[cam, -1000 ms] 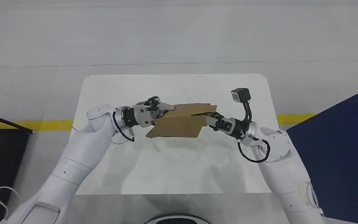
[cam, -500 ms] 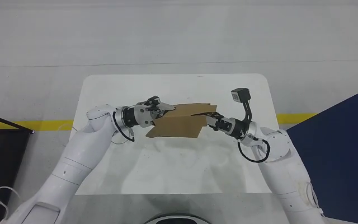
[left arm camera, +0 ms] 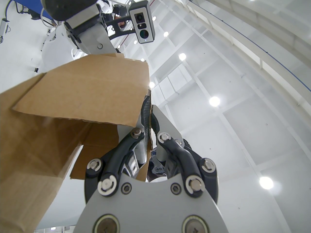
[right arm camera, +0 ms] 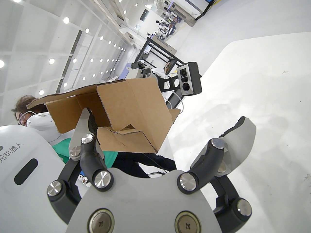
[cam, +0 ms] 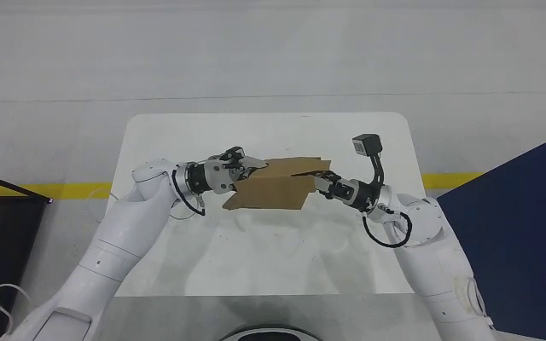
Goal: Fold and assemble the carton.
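While the brown carton (cam: 277, 189) hangs partly unfolded over the middle of the white surface (cam: 281, 256), an arm meets it at each end. Its panels form a shallow open sleeve with loose flaps standing out at both ends. In the right wrist view the carton (right arm camera: 136, 107) shows one flap bent inward along a jagged cut edge. Whether its lower edge touches the surface cannot be told. At the carton's left end the left tool (cam: 249, 167) is clenched on the cardboard. In the left wrist view the left tool (left arm camera: 148, 115) has its two fingers pressed together with a thin edge of the carton (left arm camera: 85, 90) pinched between them. At the carton's right end the right tool (cam: 317, 181) is released. In its own view the right tool (right arm camera: 165, 120) has its fingers spread wide, one finger (right arm camera: 88, 122) lying against the inside of the carton's near flap and the other well apart from the cardboard, over the bare surface (right arm camera: 255, 78). Just beyond the carton's right end a small dark camera (cam: 365, 145) stands up on a bracket from the right wrist. Farther out from the carton, off the surface, a yellow line (cam: 77, 189) crosses the pale floor on the left, and a dark blue panel (cam: 512, 230) lies on the right.
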Motion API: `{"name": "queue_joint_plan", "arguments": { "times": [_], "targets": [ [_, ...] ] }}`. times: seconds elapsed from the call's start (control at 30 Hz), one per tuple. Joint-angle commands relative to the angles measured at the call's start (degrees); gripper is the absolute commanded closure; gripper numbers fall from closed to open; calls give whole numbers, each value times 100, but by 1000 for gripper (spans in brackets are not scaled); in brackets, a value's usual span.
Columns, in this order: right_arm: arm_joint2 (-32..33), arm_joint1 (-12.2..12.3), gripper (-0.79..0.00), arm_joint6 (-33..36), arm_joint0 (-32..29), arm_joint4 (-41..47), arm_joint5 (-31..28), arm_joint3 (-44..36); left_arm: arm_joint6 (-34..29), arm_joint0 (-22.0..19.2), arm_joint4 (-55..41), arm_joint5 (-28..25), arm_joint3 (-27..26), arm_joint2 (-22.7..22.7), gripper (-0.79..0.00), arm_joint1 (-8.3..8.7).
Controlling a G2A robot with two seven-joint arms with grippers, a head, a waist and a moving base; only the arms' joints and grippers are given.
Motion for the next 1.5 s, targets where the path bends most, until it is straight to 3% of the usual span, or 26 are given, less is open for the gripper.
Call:
{"name": "queue_joint_plan", "arguments": {
  "times": [0.0,0.63,0.87,1.03,1.17,1.23,1.47],
  "targets": [
    [0,0,-785,0,0,0,0,0,0,0,0,0,0,0,0,0],
    [-3,-1,-785,-19,-4,-1,0,-18,35,14,-7,-21,-10,-7,0,-1],
    [18,26,-785,0,-124,-175,3,-293,240,202,-91,-63,-332,-253,0,40],
    [48,38,-785,-22,-160,-61,-79,-368,53,208,-346,82,-414,-296,0,28],
    [204,55,-785,-212,-240,-175,-99,-446,-435,208,-1255,494,-211,-267,0,-43],
    [300,67,-785,-293,-325,-225,-112,-546,-343,167,-1625,587,-120,-141,0,-70],
    [583,113,-785,-262,-617,-138,-213,-836,-225,-143,-1728,705,319,288,0,-11]
  ]
}}
